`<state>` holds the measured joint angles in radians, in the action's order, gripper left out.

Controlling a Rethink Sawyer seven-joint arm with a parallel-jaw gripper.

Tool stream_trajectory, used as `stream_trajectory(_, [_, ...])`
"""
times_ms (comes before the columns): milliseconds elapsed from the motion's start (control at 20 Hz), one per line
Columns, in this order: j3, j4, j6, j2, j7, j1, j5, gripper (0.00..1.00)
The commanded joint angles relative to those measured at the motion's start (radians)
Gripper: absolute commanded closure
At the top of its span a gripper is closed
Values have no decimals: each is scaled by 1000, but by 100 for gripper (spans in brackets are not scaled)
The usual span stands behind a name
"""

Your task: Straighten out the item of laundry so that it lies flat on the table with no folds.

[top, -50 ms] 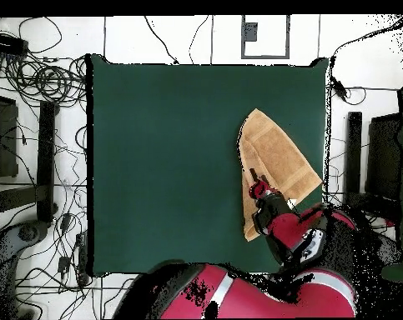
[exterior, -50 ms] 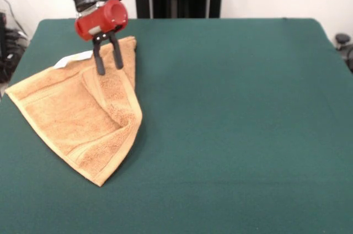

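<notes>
Jaws: the gripper hangs with its two black fingers spread apart, nothing between them; the tips hang well above the cloth, not touching it.
Table: dark green and much larger than the cloth; most of it bare in both views.
Arm: red and black, reaching in over the table's robot-side edge, seen in the overhead view.
Towel: golden-tan terry, lying near one side edge of the table, its upper corner toward the robot-side edge. One side is folded over onto the rest, so it makes a rough triangle with a raised ridge along the fold.
Tag: small and white, poking out at the towel's upper edge beside the fingers.
Risk: lowering and closing here might pinch both layers at the fold, so a pull would drag the whole cloth instead of opening it; a drag outward could slide it off the nearby side edge.
View difference: the front view shows the finger gap, the ridge and the tag; the overhead view shows the towel's place relative to all table edges, and the fingers show ahead of the wrist.
</notes>
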<state>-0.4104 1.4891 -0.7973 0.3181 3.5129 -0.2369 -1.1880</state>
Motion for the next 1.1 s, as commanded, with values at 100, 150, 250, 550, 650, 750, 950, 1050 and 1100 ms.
stream_trajectory(100, [19,-45,112,-54,-424,35,105,0])
stream_trajectory(150, [15,-53,115,-56,-416,41,95,0])
stream_trajectory(250, [7,-74,130,-62,-384,56,62,0])
stream_trajectory(550, [-11,-145,159,-91,-196,111,-115,0])
stream_trajectory(650, [-10,-165,148,-110,-105,120,-179,0])
stream_trajectory(750, [-8,-181,137,-126,-29,129,-230,0])
stream_trajectory(950, [-11,-191,120,-142,57,148,-289,0])
stream_trajectory(1050, [-13,-192,109,-148,104,160,-319,0])
stream_trajectory(1100, [-15,-197,97,-155,138,169,-341,0])
